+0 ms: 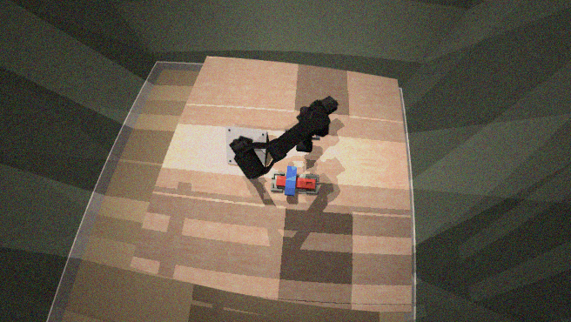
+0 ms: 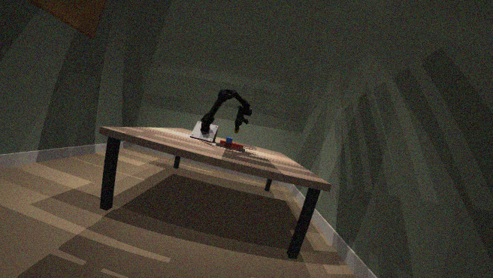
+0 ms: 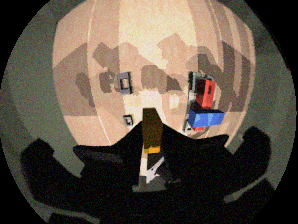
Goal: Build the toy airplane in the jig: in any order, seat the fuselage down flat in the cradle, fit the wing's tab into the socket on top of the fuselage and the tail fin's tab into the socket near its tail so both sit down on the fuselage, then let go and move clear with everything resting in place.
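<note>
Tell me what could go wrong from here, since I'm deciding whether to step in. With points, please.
The yellow fin [image 3: 152, 129] could slip or twist, being held only between the fingers of the gripper [image 2: 237, 130]. It might miss the small socket in the red body [image 1: 307, 184] [image 2: 237, 146] [image 3: 206, 93]. A low swing might knock the blue wing [image 1: 291, 180] [image 2: 229, 140] [image 3: 206, 118].

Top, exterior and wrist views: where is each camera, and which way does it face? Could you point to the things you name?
Top: above the table, looking down; shows the arm [image 1: 298, 131] and base plate [image 1: 234, 134].
Exterior: off the table's side, looking across it; shows the whole arm [image 2: 219, 104].
Wrist: near the gripper [image 3: 149, 123], looking past its fingers.
Top and wrist share the blue wing [image 1: 291, 180] [image 3: 206, 118].
</note>
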Motion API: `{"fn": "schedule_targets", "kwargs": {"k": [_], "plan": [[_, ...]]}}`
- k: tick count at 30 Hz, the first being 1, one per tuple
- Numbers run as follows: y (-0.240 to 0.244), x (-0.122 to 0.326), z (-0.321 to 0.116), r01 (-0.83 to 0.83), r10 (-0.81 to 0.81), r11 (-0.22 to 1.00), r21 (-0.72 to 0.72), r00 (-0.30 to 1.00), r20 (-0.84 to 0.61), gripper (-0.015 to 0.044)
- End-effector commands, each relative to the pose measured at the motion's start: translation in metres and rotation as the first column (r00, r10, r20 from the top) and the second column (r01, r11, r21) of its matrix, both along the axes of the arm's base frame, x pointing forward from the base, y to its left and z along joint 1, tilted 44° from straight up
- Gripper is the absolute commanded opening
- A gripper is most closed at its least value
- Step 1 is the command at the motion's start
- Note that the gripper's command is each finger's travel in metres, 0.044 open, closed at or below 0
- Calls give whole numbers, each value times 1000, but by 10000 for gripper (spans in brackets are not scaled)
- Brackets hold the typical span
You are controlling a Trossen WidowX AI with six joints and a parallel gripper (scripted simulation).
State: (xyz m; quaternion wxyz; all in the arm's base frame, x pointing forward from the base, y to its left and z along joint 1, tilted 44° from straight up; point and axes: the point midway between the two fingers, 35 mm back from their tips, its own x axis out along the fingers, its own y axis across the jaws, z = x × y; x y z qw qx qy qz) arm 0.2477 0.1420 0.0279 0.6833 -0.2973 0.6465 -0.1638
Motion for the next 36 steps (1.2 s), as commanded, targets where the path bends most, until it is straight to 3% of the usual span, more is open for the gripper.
{"fn": "schedule_targets", "kwargs": {"k": [1, 36], "plan": [[-6, 7, 5, -4, 4, 1000, 2, 1000, 8, 0], [-75, 59, 53, -7, 8, 1000, -19, 1000, 29, 0]]}}
